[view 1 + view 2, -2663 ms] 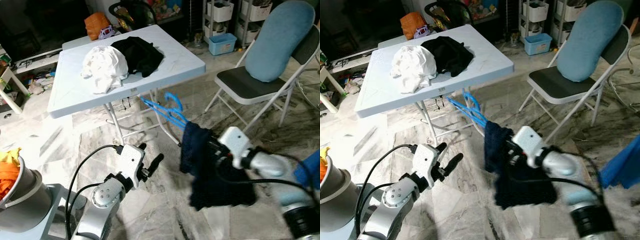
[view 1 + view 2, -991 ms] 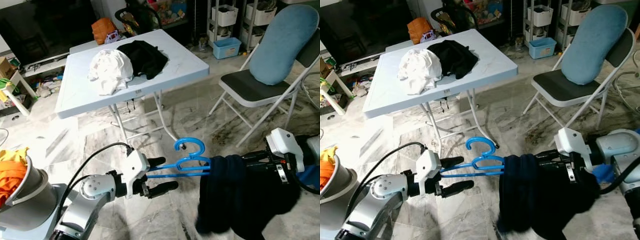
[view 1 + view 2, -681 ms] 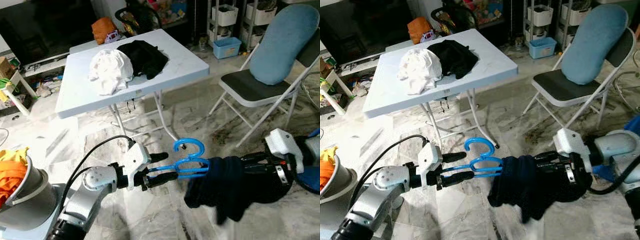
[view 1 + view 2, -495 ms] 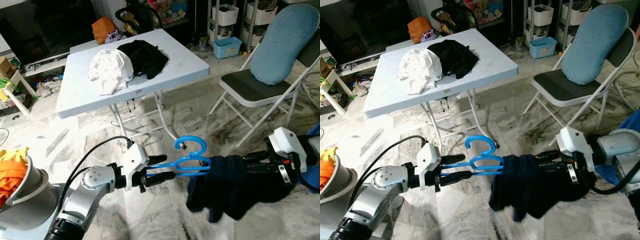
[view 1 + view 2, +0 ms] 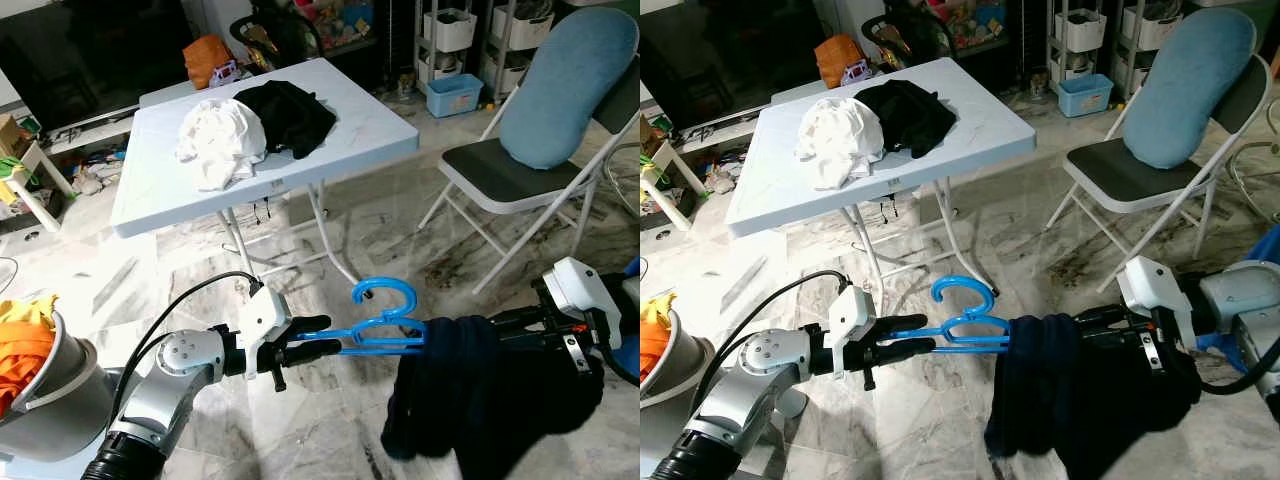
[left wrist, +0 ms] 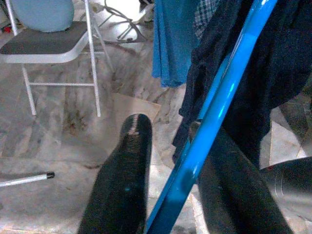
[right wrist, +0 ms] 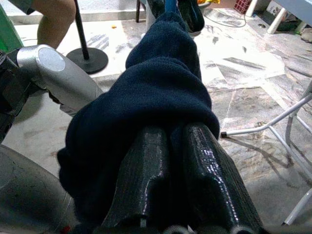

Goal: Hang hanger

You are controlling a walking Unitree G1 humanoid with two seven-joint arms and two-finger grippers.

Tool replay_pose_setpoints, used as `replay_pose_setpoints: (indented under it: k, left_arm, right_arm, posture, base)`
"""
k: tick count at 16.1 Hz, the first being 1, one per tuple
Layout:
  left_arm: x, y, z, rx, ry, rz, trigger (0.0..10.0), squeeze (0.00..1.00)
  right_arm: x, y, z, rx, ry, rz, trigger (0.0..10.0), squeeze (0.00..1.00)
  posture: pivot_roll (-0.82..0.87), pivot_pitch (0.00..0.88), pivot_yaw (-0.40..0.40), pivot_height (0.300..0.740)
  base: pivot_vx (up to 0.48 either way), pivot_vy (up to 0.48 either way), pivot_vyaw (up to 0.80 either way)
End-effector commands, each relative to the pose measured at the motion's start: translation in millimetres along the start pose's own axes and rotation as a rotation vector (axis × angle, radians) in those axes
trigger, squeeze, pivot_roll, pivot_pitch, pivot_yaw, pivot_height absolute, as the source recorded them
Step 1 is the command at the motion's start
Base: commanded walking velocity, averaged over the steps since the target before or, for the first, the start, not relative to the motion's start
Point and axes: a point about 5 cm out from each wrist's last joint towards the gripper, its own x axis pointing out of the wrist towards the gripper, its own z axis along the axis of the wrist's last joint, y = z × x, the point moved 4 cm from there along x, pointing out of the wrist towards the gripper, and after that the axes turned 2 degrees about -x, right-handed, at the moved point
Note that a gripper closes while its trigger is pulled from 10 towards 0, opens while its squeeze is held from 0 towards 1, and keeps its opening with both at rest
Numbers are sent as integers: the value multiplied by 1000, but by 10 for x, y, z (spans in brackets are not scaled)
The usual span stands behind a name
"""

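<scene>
The folding table (image 5: 150, 200) is the landmark: everything in play hangs low in front of it, over the floor. The dark garment (image 5: 470, 395) droops off one end of the blue hanger (image 5: 375, 335), which is held level between both arms. The right gripper (image 5: 510, 325) seems clamped on hanger and cloth together, though fabric hides its tips. The left gripper (image 5: 315, 345) pinches the hanger's bare end. Judged step: seating the garment before hanging; next it needs lifting hook-first to a rail. Half a second ago the cloth was bunched higher; now it hangs longer.
</scene>
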Motion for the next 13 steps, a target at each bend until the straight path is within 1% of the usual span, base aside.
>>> replay_pose_setpoints:
  k: [1, 3, 4, 5, 6, 9, 10, 11, 13]
  left_arm:
    - [28, 18, 117, 23, -30, -6, 0, 0]
    - [54, 2, 130, 23, -36, -13, 0, 0]
    - [94, -37, 117, 18, -29, -32, 1882, 0]
    - [132, -63, 118, 20, -32, -39, 9020, 0]
    - [143, -67, 124, 21, -35, -39, 10000, 0]
    - [185, -77, 142, 24, -41, -40, 10000, 0]
    - [204, -78, 137, 18, -35, -38, 10000, 1000]
    - [217, -94, 139, 4, -39, -50, 10000, 1000]
    - [227, -100, 144, 5, -42, -55, 10000, 1000]
  right_arm:
    - [82, 1, 77, -37, -30, 42, 10000, 0]
    - [108, -7, 73, -42, -30, 46, 10000, 0]
    - [140, -22, 77, -51, -31, 49, 10000, 0]
    - [168, -32, 83, -58, -36, 52, 10000, 0]
    - [175, -33, 85, -59, -37, 53, 10000, 0]
    - [211, -36, 94, -67, -44, 58, 10000, 0]
    - [226, -38, 99, -70, -49, 60, 10000, 0]
    - [230, -41, 99, -72, -50, 59, 10000, 0]
    - [232, -44, 99, -72, -51, 57, 10000, 0]
  posture:
    - [-131, 0, 166, 740]
    - [-131, 0, 165, 740]
    - [-131, 0, 165, 740]
    - [-131, 0, 165, 740]
    - [-131, 0, 165, 740]
    - [-132, 0, 166, 740]
    - [-132, 0, 166, 740]
    - [-132, 0, 166, 740]
    - [-137, 0, 169, 740]
  base:
    - [0, 0, 0]
    - [0, 0, 0]
    - [0, 0, 0]
    - [0, 0, 0]
    - [0, 0, 0]
    - [0, 0, 0]
    - [0, 0, 0]
    - [0, 0, 0]
    - [0, 0, 0]
